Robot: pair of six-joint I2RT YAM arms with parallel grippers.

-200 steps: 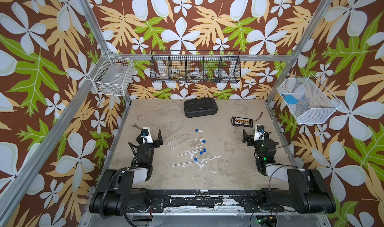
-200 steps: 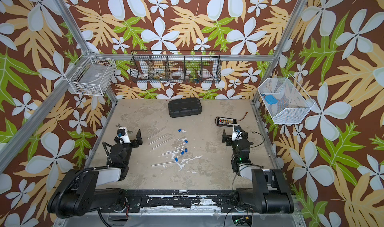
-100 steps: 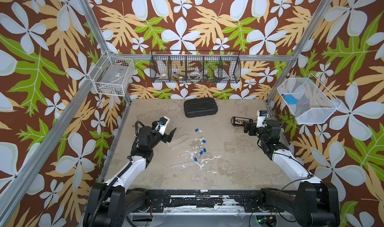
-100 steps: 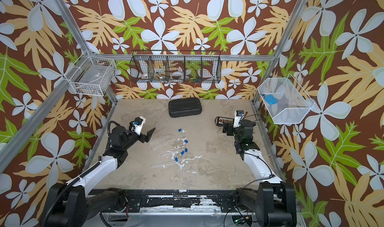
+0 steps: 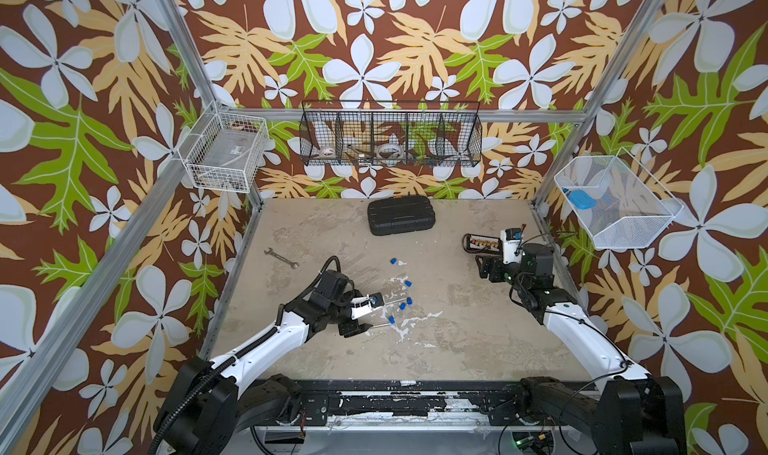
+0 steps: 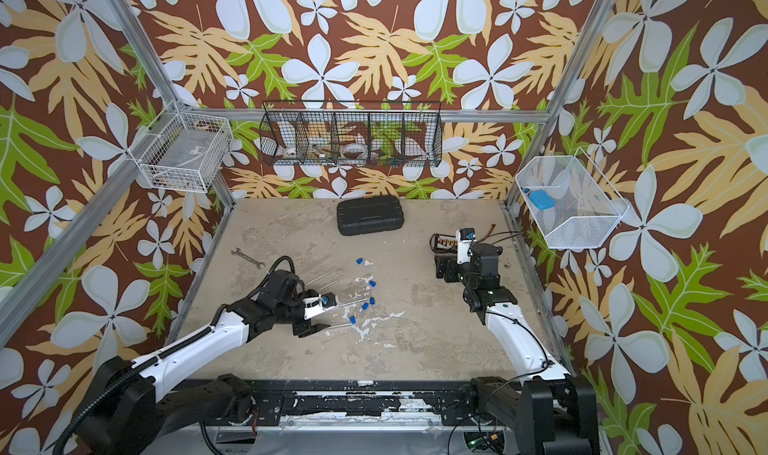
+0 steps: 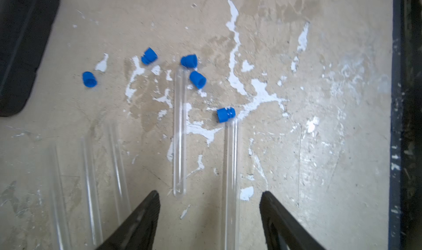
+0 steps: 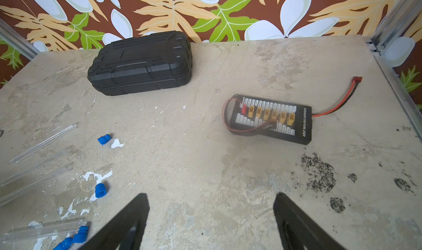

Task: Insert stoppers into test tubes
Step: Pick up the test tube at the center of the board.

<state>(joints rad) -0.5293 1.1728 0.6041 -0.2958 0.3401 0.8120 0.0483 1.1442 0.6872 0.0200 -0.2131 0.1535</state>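
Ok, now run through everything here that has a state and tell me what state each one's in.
test tubes, all five lying flat, none stoppered.
stoppers, five lying loose, none in a tube.
left gripper, open, one tube lying between its jaws, not gripped.
right gripper, open, empty.
black case, shut.
charging board, yellow sockets empty.

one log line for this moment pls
left hand: open, straddling a tube | right hand: open, empty | stoppers: five loose on table | tubes: five lying uncapped
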